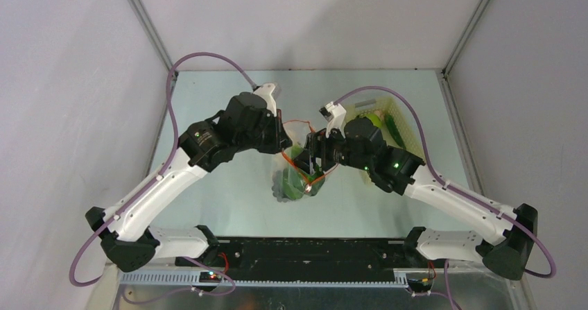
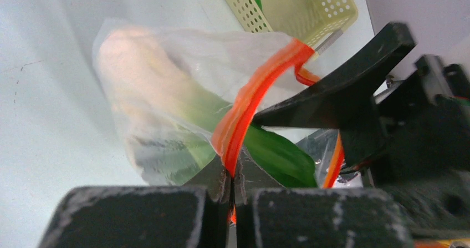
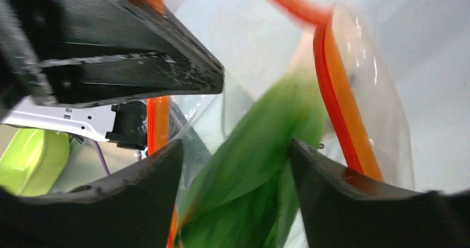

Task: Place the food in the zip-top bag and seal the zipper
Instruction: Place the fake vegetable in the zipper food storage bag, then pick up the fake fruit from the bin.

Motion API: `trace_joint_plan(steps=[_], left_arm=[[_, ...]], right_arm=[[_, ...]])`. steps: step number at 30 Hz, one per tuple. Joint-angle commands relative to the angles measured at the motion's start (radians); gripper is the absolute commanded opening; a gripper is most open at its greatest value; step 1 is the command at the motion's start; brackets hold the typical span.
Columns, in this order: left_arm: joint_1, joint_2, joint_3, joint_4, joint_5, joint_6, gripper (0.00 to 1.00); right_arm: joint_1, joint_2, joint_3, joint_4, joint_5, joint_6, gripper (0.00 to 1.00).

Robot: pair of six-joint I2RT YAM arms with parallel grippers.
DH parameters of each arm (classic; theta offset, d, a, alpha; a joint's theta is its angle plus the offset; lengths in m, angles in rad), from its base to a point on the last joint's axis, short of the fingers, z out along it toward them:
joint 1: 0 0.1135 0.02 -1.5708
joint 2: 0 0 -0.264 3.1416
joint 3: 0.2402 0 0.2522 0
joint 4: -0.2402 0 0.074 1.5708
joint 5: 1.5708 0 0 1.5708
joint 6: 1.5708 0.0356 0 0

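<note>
The clear zip-top bag (image 1: 296,179) hangs over the table between both arms. My left gripper (image 2: 231,184) is shut on the bag's orange-red zipper (image 2: 249,101) and holds the mouth up. Bok choy (image 2: 277,156) lies inside, its pale stalk end (image 2: 138,65) deep in the bag. My right gripper (image 3: 235,148) stands open inside the mouth, with blurred green bok choy leaves (image 3: 252,170) loose between its fingers. The zipper (image 3: 343,98) curves past its right finger. From above, the right gripper (image 1: 315,161) sits at the bag's top edge, close to the left gripper (image 1: 283,142).
A pale yellow perforated basket (image 1: 409,126) stands at the back right, holding a green apple (image 1: 372,119) and a long green pepper (image 1: 394,130). The basket (image 2: 310,20) also shows behind the bag. Grey walls close in the table on three sides.
</note>
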Motion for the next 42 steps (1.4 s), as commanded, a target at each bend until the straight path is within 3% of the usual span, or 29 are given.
trace_joint_plan(steps=[1,12,17,22,26,30,42], left_arm=[[0.012,-0.033,-0.005,0.06,-0.017,0.018,0.0],[0.025,-0.05,0.003,0.034,-0.046,0.021,0.01],[0.053,-0.058,0.009,0.002,-0.071,0.022,0.03],[0.091,-0.055,0.002,-0.017,-0.082,0.036,0.03],[0.11,-0.054,-0.021,-0.001,-0.08,0.052,0.03],[0.129,-0.051,-0.065,0.028,-0.06,0.063,0.03],[0.203,-0.021,-0.161,0.093,0.035,0.067,0.02]], right_arm=[[0.009,-0.045,0.061,0.112,-0.017,0.012,0.97],[-0.082,-0.143,0.083,0.097,0.004,-0.024,1.0],[-0.261,-0.226,0.063,-0.002,-0.002,-0.021,1.0],[-0.449,-0.227,0.058,-0.232,0.184,0.026,0.99],[-0.523,-0.16,0.029,-0.279,0.305,0.015,1.0],[-0.61,-0.061,0.011,-0.261,0.313,0.033,0.99],[-0.698,0.311,0.007,-0.007,0.372,0.124,0.99]])
